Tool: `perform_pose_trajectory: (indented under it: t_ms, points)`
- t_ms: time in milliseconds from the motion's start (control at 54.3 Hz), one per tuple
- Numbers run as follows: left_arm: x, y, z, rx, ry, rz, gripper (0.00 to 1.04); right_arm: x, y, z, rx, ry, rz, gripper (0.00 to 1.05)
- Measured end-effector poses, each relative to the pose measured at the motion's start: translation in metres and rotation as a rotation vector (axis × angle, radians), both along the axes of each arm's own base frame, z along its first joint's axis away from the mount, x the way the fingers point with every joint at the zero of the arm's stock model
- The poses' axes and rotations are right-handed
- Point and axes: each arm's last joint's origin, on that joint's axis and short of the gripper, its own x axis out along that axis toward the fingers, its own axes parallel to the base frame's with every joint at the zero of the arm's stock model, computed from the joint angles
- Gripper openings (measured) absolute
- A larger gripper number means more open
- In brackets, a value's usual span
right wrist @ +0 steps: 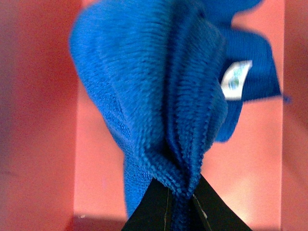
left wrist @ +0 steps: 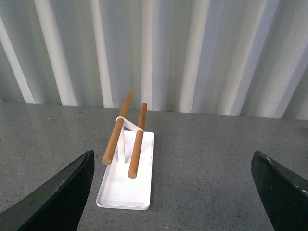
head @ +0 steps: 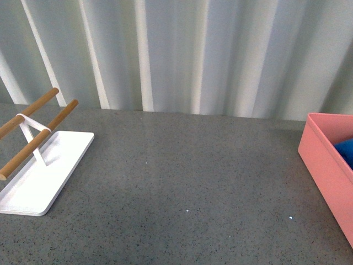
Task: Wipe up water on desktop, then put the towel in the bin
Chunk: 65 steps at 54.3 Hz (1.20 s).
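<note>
Where the right jaws closed, their two black fingers [right wrist: 150, 211] pinched a bunched fold of the towel [right wrist: 159, 96], with the blue pile squeezed tight between the tips. Beyond the grip the cloth spread out in loose folds, and its small white tag [right wrist: 236, 79] showed at one edge. Behind the towel lay the pink floor and walls of the bin [right wrist: 98, 163], so the cloth sat within the bin's opening; could not tell whether it touched the floor. Left jaws stood wide apart, one dark finger [left wrist: 57, 197] at each lower corner of the left wrist view, with nothing between them. Ahead of them on the counter [left wrist: 216, 159] sat the white tray [left wrist: 126, 195], carrying two wooden rods [left wrist: 118, 130] side by side on a white stand. Front view: bin at the far right edge of the counter, a patch of blue towel [head: 346, 150] showing over its near wall [head: 325, 160]; tray [head: 47, 179] at the far left, well apart from the bin; speckled grey counter [head: 182, 165] between them; pale pleated curtain [head: 176, 49] behind.
</note>
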Motion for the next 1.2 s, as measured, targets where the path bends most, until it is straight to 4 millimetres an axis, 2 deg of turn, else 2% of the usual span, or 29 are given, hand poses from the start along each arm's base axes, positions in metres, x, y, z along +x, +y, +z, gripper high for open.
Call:
perform_pose_trajectory:
  t_ms: [166,479,774,811,885,1198]
  points:
    - [0.000,0.000,0.000,0.000,0.000,0.000,0.98,-0.005,-0.003,-0.016,-0.035,0.056,-0.065,0.05]
    - [0.000,0.000,0.000,0.000,0.000,0.000,0.98,-0.006,-0.005,-0.016,0.018,0.052,-0.093,0.51]
    - [0.000,0.000,0.000,0.000,0.000,0.000,0.98,-0.005,-0.006,-0.006,0.052,0.031,-0.087,0.97]
    - [0.000,0.000,0.000,0.000,0.000,0.000,0.98,-0.005,-0.006,-0.005,0.053,0.030,-0.086,1.00]
    - [0.000,0.000,0.000,0.000,0.000,0.000,0.98,-0.006,-0.005,-0.004,0.060,0.032,-0.079,0.97]
    - [0.000,0.000,0.000,0.000,0.000,0.000,0.98,-0.012,0.000,0.000,0.171,0.039,-0.006,0.98]
